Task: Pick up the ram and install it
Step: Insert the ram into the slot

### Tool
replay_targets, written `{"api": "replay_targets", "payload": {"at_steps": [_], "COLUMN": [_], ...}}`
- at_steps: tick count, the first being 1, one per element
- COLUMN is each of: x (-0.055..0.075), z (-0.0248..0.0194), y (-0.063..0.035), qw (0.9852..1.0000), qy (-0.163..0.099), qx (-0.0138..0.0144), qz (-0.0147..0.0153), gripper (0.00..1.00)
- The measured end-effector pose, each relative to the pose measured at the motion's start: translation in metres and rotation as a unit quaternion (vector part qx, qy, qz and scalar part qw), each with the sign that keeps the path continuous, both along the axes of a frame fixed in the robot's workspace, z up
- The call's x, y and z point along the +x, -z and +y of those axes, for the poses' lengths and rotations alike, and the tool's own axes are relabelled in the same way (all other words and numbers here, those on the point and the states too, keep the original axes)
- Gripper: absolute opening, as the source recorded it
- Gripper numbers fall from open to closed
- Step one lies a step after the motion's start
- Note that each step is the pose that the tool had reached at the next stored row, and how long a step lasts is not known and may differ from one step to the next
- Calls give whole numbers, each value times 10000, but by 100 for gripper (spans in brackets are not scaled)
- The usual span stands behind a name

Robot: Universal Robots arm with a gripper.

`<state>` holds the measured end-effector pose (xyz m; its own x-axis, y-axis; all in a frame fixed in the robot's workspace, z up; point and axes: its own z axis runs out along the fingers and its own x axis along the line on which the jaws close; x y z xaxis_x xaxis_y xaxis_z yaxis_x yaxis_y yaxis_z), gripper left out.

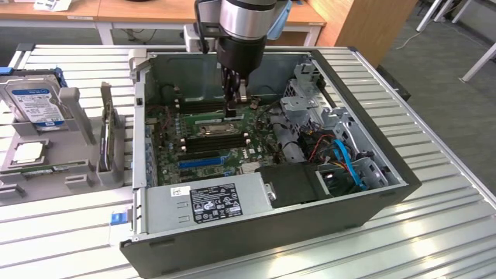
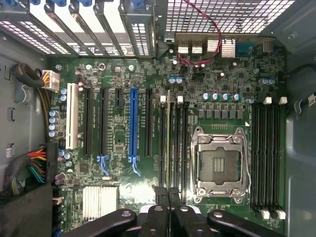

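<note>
Tool (image 2: pixel 168 195) pinched nearly closed, apparently on the ram (image 2: pixel 168 138), above the motherboard (image 2: pixel 118 148).

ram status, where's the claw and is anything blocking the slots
Claw shut on the ram, low over the motherboard. Ram edge-on, in line with the memory slots beside the cpu socket; seated or not, can't tell. Nothing seen blocking the slots.
</note>
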<state>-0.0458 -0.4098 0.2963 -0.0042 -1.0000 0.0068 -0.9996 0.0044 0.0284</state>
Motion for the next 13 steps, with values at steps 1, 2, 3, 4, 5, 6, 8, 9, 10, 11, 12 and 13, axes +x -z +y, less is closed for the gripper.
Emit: {"api": "replay_targets", "payload": {"at_steps": [1, 2, 3, 4, 5, 6, 8, 9, 10, 11, 12, 13], "x": [0, 0, 0, 0, 0, 0, 0, 0, 0, 0, 0, 0], "z": [0, 0, 0, 0, 0, 0, 0, 0, 0, 0, 0, 0], "y": [6, 13, 21, 29, 37, 45, 63, 73, 83, 93, 102, 112], "qw": [10000, 10000, 10000, 10000, 10000, 10000, 10000, 10000, 10000, 10000, 10000, 10000], "qy": [0, 0, 0, 0, 0, 0, 0, 0, 0, 0, 0, 0], "qx": [0, 0, 0, 0, 0, 0, 0, 0, 0, 0, 0, 0], "qz": [0, 0, 0, 0, 0, 0, 0, 0, 0, 0, 0, 0], "gripper": [12, 12, 12, 12, 12, 12, 12, 12, 12, 12, 12, 12]}}
